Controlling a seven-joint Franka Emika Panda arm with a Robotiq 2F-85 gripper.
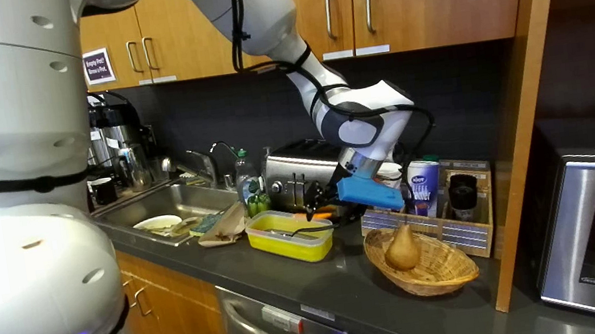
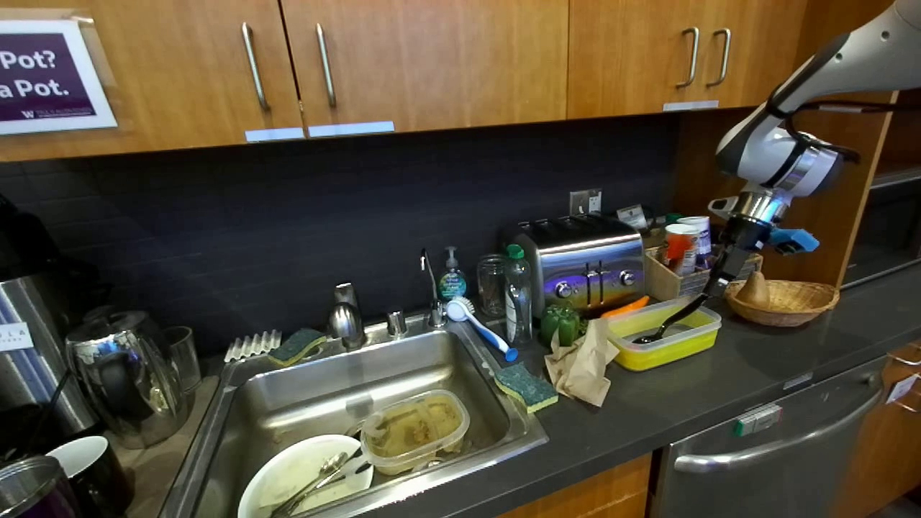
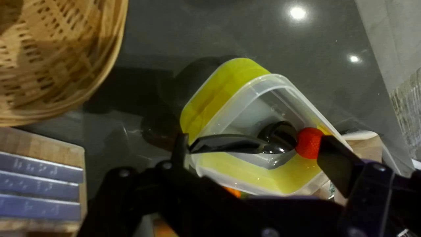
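Wide-spread gripper hung over black spoon and yellow tub

In the wrist view the spoon is caught right in mid-frame, its bowl laid inside the tub, its handle slanted off to the left. The gripper's fingers are parted wide, and a broad gap is left between them! One is seen right at the handle's end; by the other, at centre right, a red ball in the tub is partly covered. Whether the handle is touched by the left-hand finger cannot be told. In an exterior view, right of centre, the spoon is shown tilted, its upper end hidden at the gripper.

Just left of the tub, a crumpled paper bag is spotted; a green pepper is tucked behind it, and a carrot is lined up along the tub's far side. Toward the right, a pear is cradled in a basket, near the tub in both exterior views. Behind the basket, a creamer can is held in a box. A toaster is set farther back. Out to the left, a plate is laid in the sink, and a sponge is perched at its right edge.
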